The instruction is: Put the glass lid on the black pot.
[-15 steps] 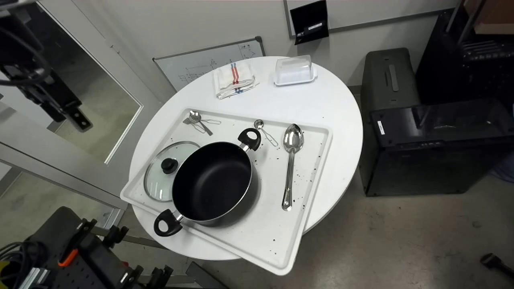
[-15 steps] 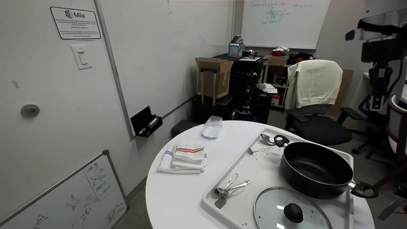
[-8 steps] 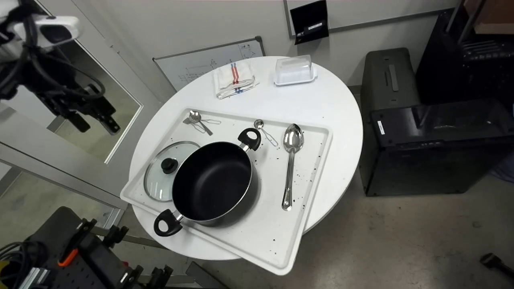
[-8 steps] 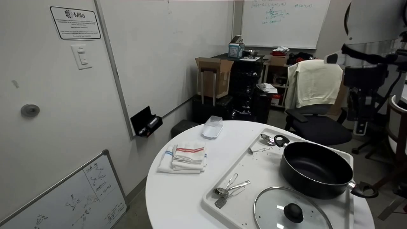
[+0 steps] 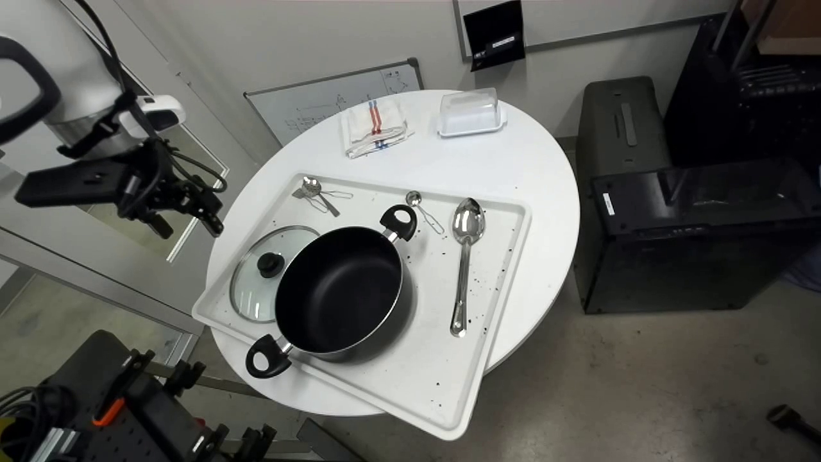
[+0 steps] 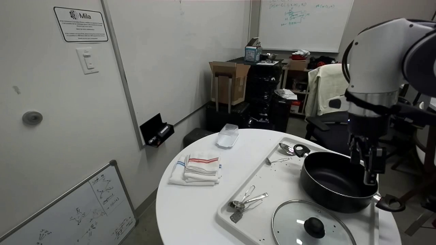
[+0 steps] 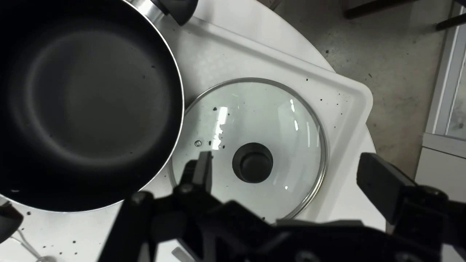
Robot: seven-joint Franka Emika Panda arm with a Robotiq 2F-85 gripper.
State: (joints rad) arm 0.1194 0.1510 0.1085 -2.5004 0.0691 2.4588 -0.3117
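Above the glass lid (image 7: 251, 134), the end effector (image 7: 285, 162) points down, spread wide and holding nothing, the white arm (image 6: 374, 61) bent downward over it. The lid lies knob up on the white tray (image 5: 410, 378), close beside the upright black pot (image 5: 340, 292), whose dark inside is bare but for specks.

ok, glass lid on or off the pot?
Off. The glass lid lies on the tray beside the black pot, which stands uncovered in all three views.
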